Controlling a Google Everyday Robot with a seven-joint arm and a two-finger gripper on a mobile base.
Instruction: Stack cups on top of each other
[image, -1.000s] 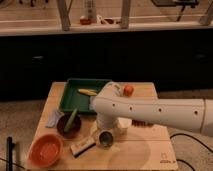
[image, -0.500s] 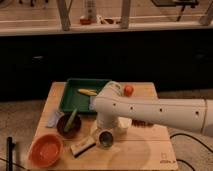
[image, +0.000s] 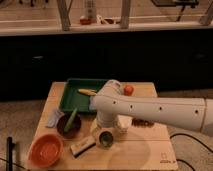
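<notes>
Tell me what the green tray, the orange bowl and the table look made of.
Green tray: probably plastic, flat even colour, raised rim. Orange bowl: likely plastic, bright uniform colour. Table: wood or laminate, pale tan top. The gripper hangs at the grey cup near the table's front.

The arm (image: 160, 111) is a thick, smooth white tube, rounded at its joint, with a row of small dark dots along its side; its pincer (image: 105, 129) sits well above the surface (image: 142, 150)
</notes>
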